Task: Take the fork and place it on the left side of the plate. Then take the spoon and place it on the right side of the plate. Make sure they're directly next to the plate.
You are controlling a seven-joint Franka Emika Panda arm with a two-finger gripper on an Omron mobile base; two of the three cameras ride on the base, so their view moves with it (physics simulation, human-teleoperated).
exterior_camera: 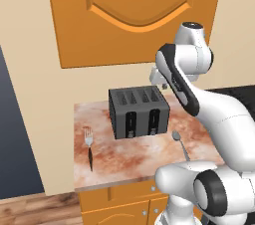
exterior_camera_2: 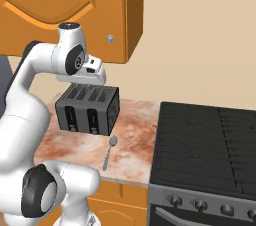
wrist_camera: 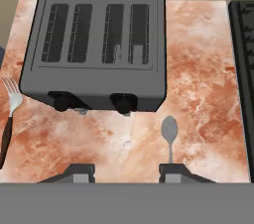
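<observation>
Nearest the hand camera: two dark fingertips (wrist_camera: 79, 171) at the bottom edge, set apart with bare counter (wrist_camera: 198, 94) between them, gripping nothing; gripper (wrist_camera: 126, 172) partly open, hanging high above the worktop. Just past the right tip, spoon (wrist_camera: 169, 134), bowl pointing toward the toaster (wrist_camera: 96, 49), handle running back toward the camera. Far off at the left edge, fork (wrist_camera: 11, 111), tines up toward the toaster's corner, black handle trailing down and partly cut by the frame.

From the left base view, fork (exterior_camera: 89, 144) lying near the counter's left edge, spoon (exterior_camera: 179, 144) over on the right by the arm, toaster (exterior_camera: 138, 112) standing between them and further back. From the right base view, spoon (exterior_camera_2: 110, 151) on the marble in front of the toaster (exterior_camera_2: 87, 107), stove (exterior_camera_2: 205, 145) to the right, gripper (exterior_camera_2: 94, 74) held above the toaster.

No plate to be made out anywhere on this counter, so no telling where the cutlery must end up.

Judged on progress: nothing done yet. Both pieces untouched, flat on the counter, well apart. Left to do: fork pick and placement, then the same for the spoon
</observation>
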